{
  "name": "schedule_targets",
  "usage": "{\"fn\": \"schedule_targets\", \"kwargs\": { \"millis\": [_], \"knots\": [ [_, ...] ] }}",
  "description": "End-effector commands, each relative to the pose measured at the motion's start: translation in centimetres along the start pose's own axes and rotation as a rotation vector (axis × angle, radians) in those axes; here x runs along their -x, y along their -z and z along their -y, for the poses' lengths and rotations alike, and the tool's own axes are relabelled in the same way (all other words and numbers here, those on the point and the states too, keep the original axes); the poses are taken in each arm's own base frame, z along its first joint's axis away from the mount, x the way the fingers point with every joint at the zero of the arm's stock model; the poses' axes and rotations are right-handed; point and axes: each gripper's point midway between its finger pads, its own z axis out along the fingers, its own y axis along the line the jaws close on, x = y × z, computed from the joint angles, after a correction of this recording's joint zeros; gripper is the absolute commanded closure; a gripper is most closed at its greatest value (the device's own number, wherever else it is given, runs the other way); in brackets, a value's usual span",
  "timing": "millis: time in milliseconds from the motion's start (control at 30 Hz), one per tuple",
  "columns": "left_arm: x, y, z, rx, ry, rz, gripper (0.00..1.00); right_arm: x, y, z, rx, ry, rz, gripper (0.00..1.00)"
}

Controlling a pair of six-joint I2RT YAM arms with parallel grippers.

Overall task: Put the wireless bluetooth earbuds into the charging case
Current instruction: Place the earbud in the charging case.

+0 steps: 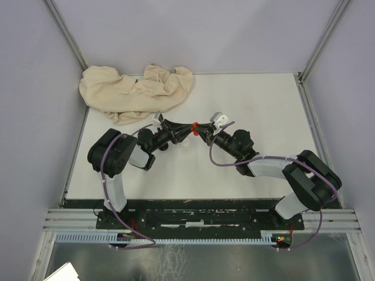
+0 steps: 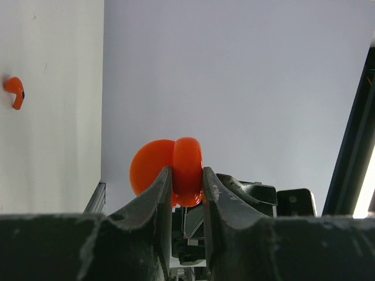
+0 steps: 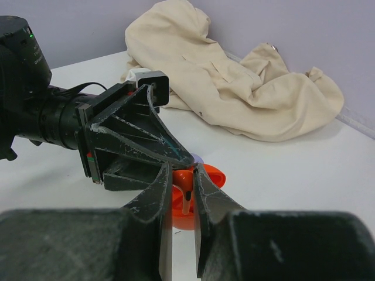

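Mid-table, the left gripper (image 2: 187, 178) clamps the round red-orange plastic charging case (image 2: 151, 167) — lid open — while the right gripper (image 3: 183, 171) pinches a tiny red stemmed earbud (image 3: 186, 202) against it, a second red earbud (image 2: 14, 92) lying apart on the white table (image 1: 252, 99)

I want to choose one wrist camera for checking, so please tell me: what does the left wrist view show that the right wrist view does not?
Only the left wrist view: a loose red earbud lying on the white table. Only the right wrist view: the beige cloth, and a small red piece, perhaps another earbud, held in the right gripper. Both: the red charging case, pinched by the left gripper, with the right gripper at it.
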Motion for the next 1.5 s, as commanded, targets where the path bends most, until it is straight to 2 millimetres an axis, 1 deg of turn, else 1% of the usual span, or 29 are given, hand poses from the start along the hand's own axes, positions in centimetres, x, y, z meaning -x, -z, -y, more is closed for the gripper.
{"fn": "schedule_targets", "kwargs": {
  "millis": [0,133,633,1067,1167,1267,1367,1433,1467],
  "knots": [
    [-1.3,0.0,2.3,-0.08,-0.011,-0.069,0.97,2.1,-0.3,-0.1,0.008,0.031,0.083,0.98],
    [-1.6,0.2,2.3,-0.079,-0.013,-0.075,0.97,1.9,-0.2,0.1,-0.002,0.036,0.077,0.98],
    [-1.9,0.1,3.2,-0.101,-0.025,-0.088,0.97,0.5,-0.1,0.4,-0.017,0.046,0.042,0.98],
    [-1.8,-0.1,3.9,-0.123,-0.021,-0.087,0.97,0.3,0.1,0.4,-0.021,0.045,0.033,0.98],
    [-1.6,-0.3,4.2,-0.133,-0.021,-0.086,0.97,0.3,0.3,0.4,-0.027,0.041,0.027,0.94],
    [-1.5,-0.5,4.4,-0.137,-0.019,-0.086,0.97,0.4,0.4,0.4,-0.028,0.038,0.022,0.87],
    [-1.4,-0.7,4.4,-0.139,-0.022,-0.086,0.97,0.6,0.6,0.5,-0.029,0.034,0.021,0.83],
    [-1.3,-0.8,4.4,-0.138,-0.022,-0.085,0.97,1.0,0.6,0.5,-0.03,0.032,0.03,0.78],
    [-1.3,-0.8,4.3,-0.136,-0.024,-0.084,0.97,1.3,0.7,0.4,-0.029,0.031,0.037,0.72]
  ]
}}
